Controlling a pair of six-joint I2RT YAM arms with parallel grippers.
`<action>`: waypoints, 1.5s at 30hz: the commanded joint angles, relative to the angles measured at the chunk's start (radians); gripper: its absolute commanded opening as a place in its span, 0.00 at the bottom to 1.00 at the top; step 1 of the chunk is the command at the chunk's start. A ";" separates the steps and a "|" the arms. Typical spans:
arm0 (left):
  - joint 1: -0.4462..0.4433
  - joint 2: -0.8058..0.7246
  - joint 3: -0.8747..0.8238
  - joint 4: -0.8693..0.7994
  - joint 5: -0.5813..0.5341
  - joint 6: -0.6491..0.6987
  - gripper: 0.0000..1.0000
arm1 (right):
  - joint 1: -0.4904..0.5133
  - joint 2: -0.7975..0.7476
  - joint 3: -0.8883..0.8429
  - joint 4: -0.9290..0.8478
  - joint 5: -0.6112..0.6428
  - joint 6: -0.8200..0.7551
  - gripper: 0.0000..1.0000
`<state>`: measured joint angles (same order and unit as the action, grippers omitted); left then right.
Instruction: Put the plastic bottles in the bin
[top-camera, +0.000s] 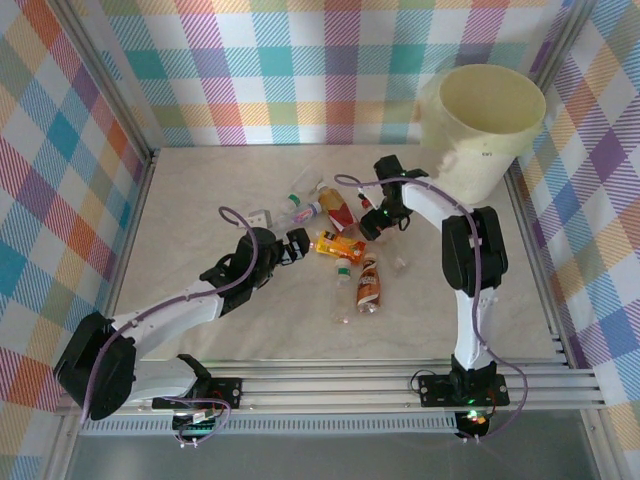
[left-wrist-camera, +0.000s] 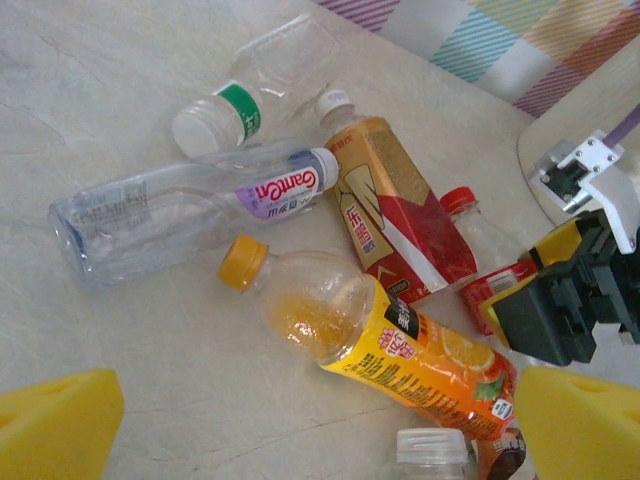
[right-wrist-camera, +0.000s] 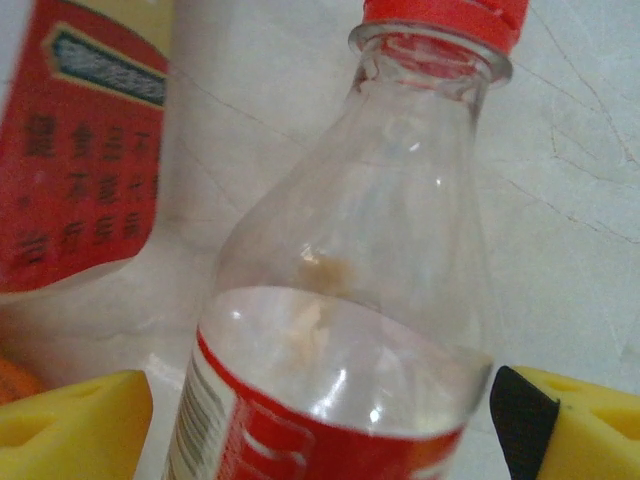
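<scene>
Several plastic bottles lie in a heap mid-table. A clear red-capped bottle (right-wrist-camera: 350, 300) with a red label lies between the fingers of my right gripper (right-wrist-camera: 320, 420). The black pad is at one side of the bottle and a thin gap shows at the other, so the gripper is open around it (top-camera: 372, 222). My left gripper (top-camera: 300, 245) hovers open above an orange juice bottle (left-wrist-camera: 400, 350) with a yellow cap, nothing between its fingers (left-wrist-camera: 320, 430). Near it are a red-and-gold bottle (left-wrist-camera: 390, 215), a clear purple-labelled bottle (left-wrist-camera: 180, 205) and a green-labelled one (left-wrist-camera: 250, 90). The cream bin (top-camera: 430, 100) stands at the far right.
A brown bottle (top-camera: 369, 285) and a clear bottle (top-camera: 343, 295) lie nearer the front. Checked fabric walls (top-camera: 70, 180) close in the table's left, back and right. The right arm's elbow (top-camera: 470, 250) rises just in front of the bin.
</scene>
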<state>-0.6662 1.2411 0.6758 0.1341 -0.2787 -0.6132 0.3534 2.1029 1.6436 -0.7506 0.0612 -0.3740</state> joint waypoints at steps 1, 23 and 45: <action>-0.011 0.017 0.022 0.009 0.018 0.005 1.00 | 0.007 0.052 0.055 -0.060 0.035 0.034 0.87; -0.010 0.048 0.046 0.010 0.042 -0.009 1.00 | 0.009 -0.038 -0.037 0.092 0.068 0.107 0.56; -0.013 0.004 0.081 0.110 0.219 0.031 1.00 | 0.008 -0.556 -0.291 0.537 -0.031 0.259 0.51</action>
<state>-0.6662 1.2690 0.7109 0.1955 -0.1181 -0.6052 0.3550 1.6043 1.3628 -0.3275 0.0570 -0.1589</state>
